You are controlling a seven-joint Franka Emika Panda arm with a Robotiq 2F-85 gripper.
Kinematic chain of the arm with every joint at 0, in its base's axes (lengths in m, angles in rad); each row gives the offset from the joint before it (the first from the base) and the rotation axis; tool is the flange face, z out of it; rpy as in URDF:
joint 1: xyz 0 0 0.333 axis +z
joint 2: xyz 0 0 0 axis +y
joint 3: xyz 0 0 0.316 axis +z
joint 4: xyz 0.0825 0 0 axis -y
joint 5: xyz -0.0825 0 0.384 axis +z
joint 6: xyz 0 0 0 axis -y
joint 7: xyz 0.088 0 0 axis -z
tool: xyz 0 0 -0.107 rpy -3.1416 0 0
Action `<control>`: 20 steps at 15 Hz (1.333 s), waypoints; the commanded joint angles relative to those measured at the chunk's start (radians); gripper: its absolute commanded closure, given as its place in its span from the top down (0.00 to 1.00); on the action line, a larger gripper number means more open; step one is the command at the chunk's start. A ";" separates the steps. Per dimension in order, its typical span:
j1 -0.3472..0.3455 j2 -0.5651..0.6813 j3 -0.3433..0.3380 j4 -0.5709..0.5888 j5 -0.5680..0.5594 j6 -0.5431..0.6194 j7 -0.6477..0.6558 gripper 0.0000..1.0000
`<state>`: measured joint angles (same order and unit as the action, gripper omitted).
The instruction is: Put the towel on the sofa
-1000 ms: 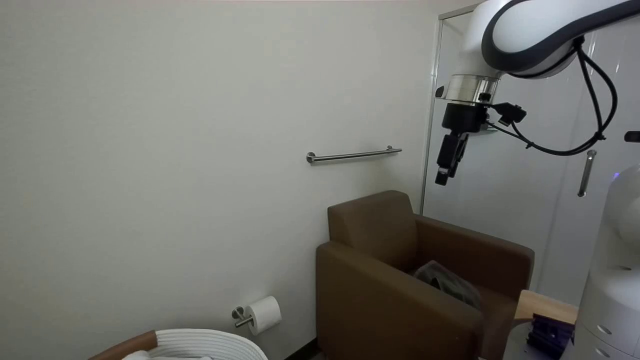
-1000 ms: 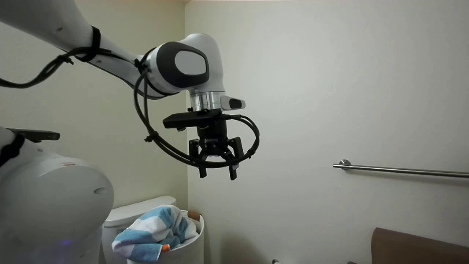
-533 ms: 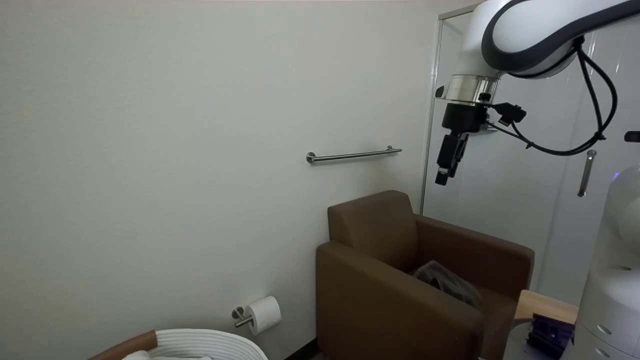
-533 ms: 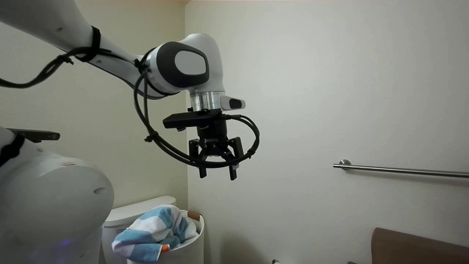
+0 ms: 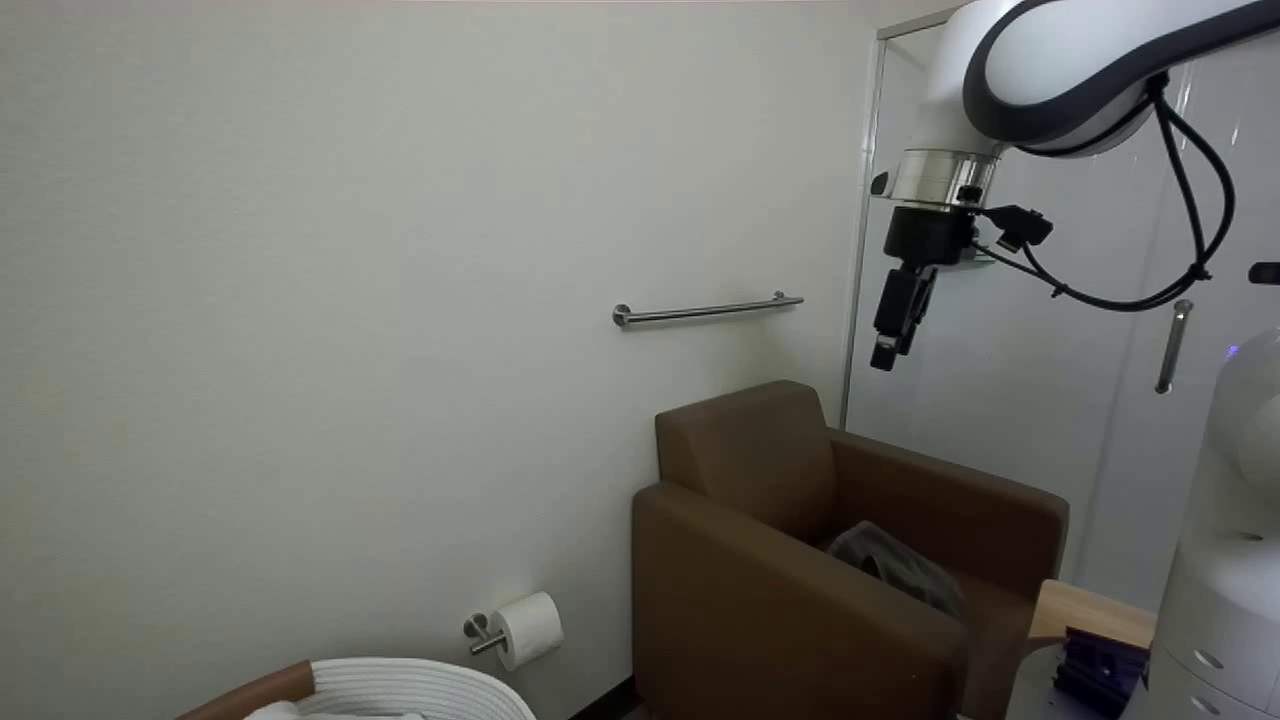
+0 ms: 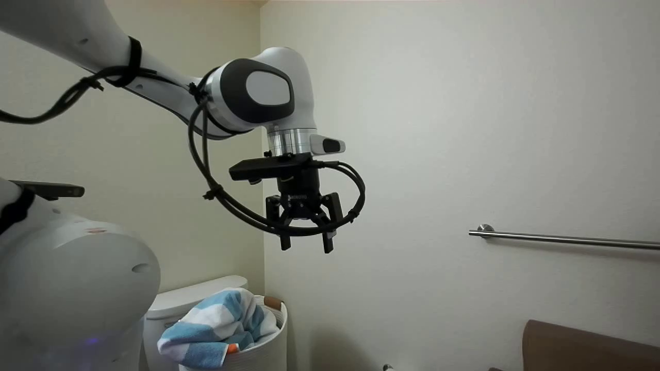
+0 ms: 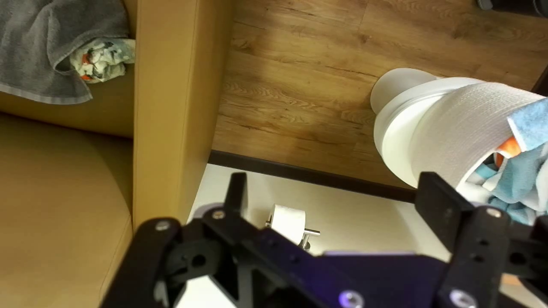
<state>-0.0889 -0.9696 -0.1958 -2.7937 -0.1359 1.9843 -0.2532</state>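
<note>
A blue-and-white striped towel (image 6: 206, 330) lies bunched in a white basket (image 6: 270, 355), hanging over its rim; the towel shows at the right edge of the wrist view (image 7: 520, 173). The brown sofa (image 5: 770, 600) stands by the wall and fills the left of the wrist view (image 7: 165, 107). A grey towel (image 7: 43, 55) lies on the sofa seat beside a patterned cloth (image 7: 102, 60); the grey towel is partly hidden by the armrest in an exterior view (image 5: 890, 565). My gripper (image 6: 307, 246) is open and empty, high above the floor between sofa and basket; its fingers stand wide apart in the wrist view (image 7: 334, 186).
A metal bar (image 5: 710, 312) is fixed on the wall above the sofa. A toilet paper roll (image 5: 528, 630) on a holder sticks out from the wall between sofa and basket. A white toilet (image 6: 193, 296) stands behind the basket. A wooden-topped stand (image 5: 1090, 615) is near the robot base.
</note>
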 commanded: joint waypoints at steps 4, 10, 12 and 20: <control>-0.001 0.001 0.002 0.002 0.002 -0.003 -0.001 1.00; 0.017 -0.001 0.029 0.009 0.002 -0.001 0.006 1.00; 0.074 0.008 0.100 0.010 0.023 0.036 0.041 1.00; 0.220 0.270 0.475 0.100 0.023 0.390 0.348 1.00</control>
<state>0.1236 -0.8707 0.1669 -2.7702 -0.1032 2.2586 -0.0195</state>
